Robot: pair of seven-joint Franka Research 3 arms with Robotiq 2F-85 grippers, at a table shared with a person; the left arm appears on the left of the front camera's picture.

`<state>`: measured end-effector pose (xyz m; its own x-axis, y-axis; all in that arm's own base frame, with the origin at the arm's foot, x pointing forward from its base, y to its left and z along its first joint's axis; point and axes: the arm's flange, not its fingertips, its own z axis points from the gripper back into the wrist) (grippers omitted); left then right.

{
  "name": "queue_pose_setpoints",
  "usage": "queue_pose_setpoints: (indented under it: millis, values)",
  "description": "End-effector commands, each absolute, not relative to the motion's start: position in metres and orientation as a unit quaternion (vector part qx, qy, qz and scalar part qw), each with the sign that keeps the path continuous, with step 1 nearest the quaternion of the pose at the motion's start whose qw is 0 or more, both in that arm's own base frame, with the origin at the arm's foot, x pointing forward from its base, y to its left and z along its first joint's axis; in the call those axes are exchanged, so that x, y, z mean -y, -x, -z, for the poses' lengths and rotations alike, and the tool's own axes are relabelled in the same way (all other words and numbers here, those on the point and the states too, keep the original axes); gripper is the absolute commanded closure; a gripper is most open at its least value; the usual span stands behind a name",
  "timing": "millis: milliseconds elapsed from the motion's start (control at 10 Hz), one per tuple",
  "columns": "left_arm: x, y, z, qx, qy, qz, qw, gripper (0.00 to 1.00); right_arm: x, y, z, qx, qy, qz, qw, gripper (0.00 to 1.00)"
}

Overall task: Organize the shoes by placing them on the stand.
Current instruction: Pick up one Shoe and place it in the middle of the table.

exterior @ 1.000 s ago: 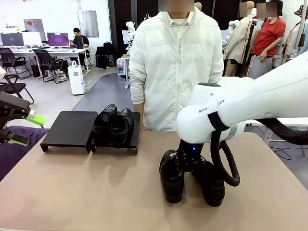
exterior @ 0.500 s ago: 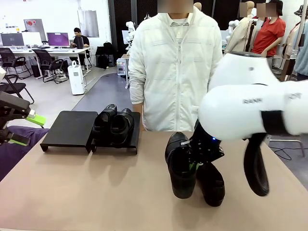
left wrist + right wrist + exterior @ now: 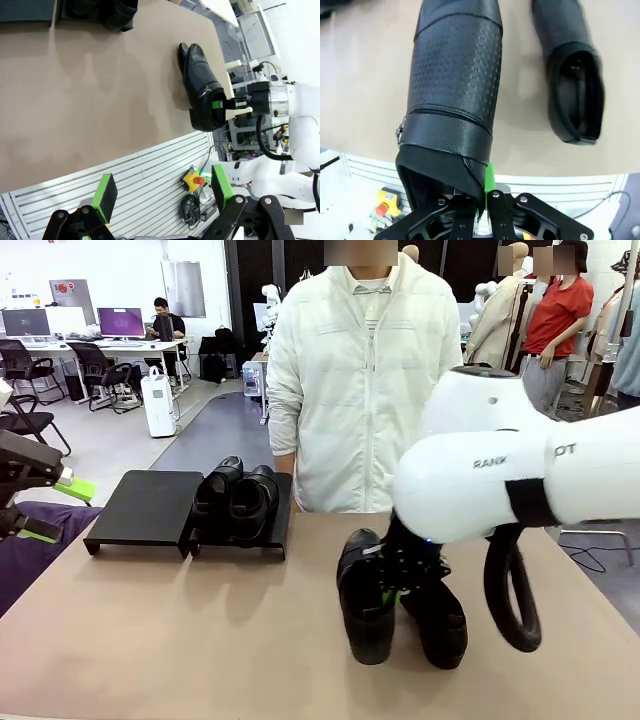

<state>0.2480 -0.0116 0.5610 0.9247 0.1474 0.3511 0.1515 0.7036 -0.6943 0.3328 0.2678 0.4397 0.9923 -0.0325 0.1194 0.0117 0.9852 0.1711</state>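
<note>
Right tool point(image 3: 397, 575): lower centre of the front view; fingers together, clamped on the rear collar of the held shoe point(image 3: 364, 602).
Held shoe: hangs toe-down from the clamp over the counter point(image 3: 170, 640). Whether the toe touches the surface cannot be told.
Loose shoe point(image 3: 436, 625): just right of the held shoe, flat on the counter, not gripped.
Left tool point(image 3: 55, 508): left edge of the front view; fingers apart, holding nothing, well away from all the shoes.
Stand point(image 3: 186, 536): upper left of the counter, two platforms side by side.
Left platform point(image 3: 140, 505): top bare; both places open.
Right platform point(image 3: 282, 525): carries the two stowed shoes point(image 3: 238, 498), side by side and touching.
Person point(image 3: 365, 380): stands at the far edge, behind the stand and the right arm.
Progress: judged half complete; two shoes are on the stand.
Remaining: carry the held shoe up and left to the left platform, then fetch the loose shoe.
</note>
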Motion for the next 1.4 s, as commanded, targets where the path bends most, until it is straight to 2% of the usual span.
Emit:
queue_pose_setpoints:
  millis: [0,500,700,1000,1100,1200,1300]
  values:
    - [0.009,-0.249,-0.561,0.197,0.394,0.01,0.898,0.03,-0.337,-0.338,-0.434,0.082,-0.098,-0.005,0.992,1.0]
    - [0.009,-0.249,-0.561,0.197,0.394,0.01,0.898,0.03,-0.45,-0.363,-0.378,0.013,-0.129,0.022,0.991,1.0]
    - [0.009,-0.249,-0.561,0.197,0.394,0.01,0.898,0.03,-0.46,-0.375,-0.361,-0.006,-0.123,0.063,0.99,1.0]
    - [0.009,-0.249,-0.561,0.197,0.394,0.01,0.898,0.03,-0.459,-0.379,-0.354,-0.009,-0.123,0.063,0.99,1.0]
    - [0.009,-0.249,-0.561,0.197,0.394,0.01,0.898,0.03,-0.457,-0.376,-0.355,-0.011,-0.122,0.055,0.991,0.54]
    - [0.009,-0.249,-0.561,0.197,0.394,0.01,0.898,0.03,-0.455,-0.374,-0.359,-0.012,-0.122,0.052,0.991,0.0]
    - [0.009,-0.249,-0.561,0.197,0.394,0.01,0.898,0.03,-0.451,-0.369,-0.366,-0.016,-0.128,0.038,0.991,0.0]
